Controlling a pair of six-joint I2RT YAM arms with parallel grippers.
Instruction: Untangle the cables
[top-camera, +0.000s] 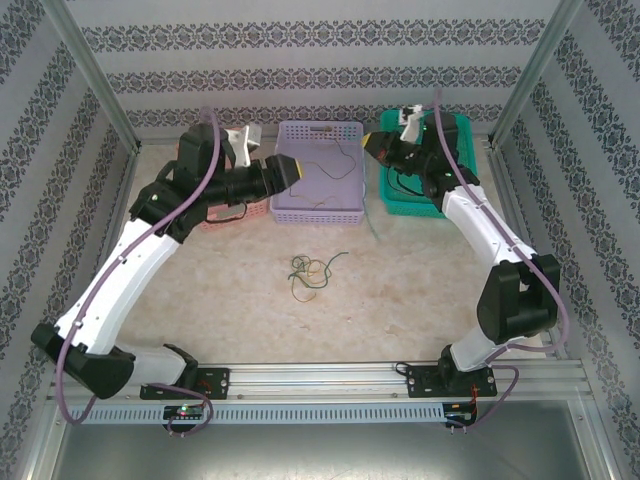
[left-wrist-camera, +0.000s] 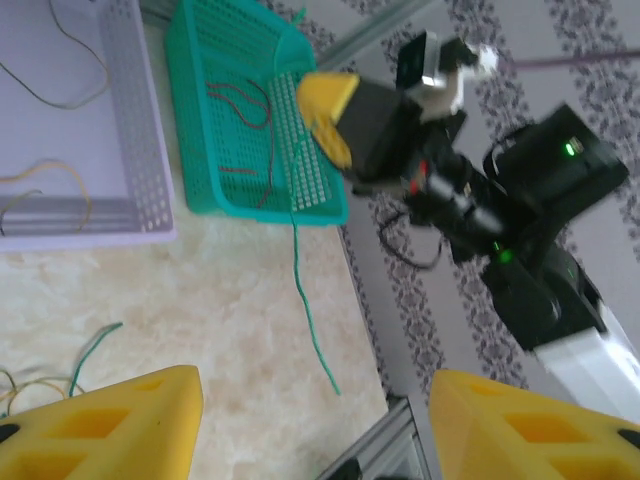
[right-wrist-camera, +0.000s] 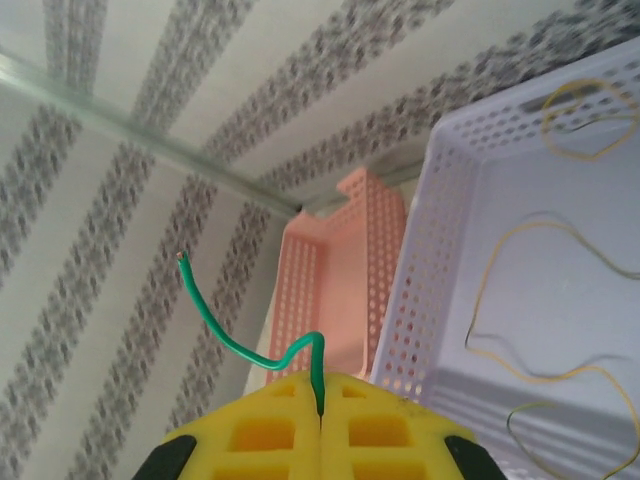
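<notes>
Yellowish wires (right-wrist-camera: 478, 290) lie in the lilac basket (top-camera: 310, 214) and dark wires (left-wrist-camera: 245, 105) in the green basket (left-wrist-camera: 260, 212). The right gripper (right-wrist-camera: 320, 405) pinches a green wire (right-wrist-camera: 208, 322). The left gripper (left-wrist-camera: 315, 400) gapes wide, empty. A tangle (top-camera: 310, 272) on the table (top-camera: 430, 290) awaits sorting.

Robot lab enclosure, aluminium frame posts (top-camera: 93, 75), wallpaper-patterned walls (top-camera: 320, 85), two arms (top-camera: 130, 270) bolted to a rail (top-camera: 320, 375)

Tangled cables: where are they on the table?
Top view: the tangle lies in the middle of the table, just on the near side of the lilac basket. The left wrist view catches its edge at lower left.
</notes>
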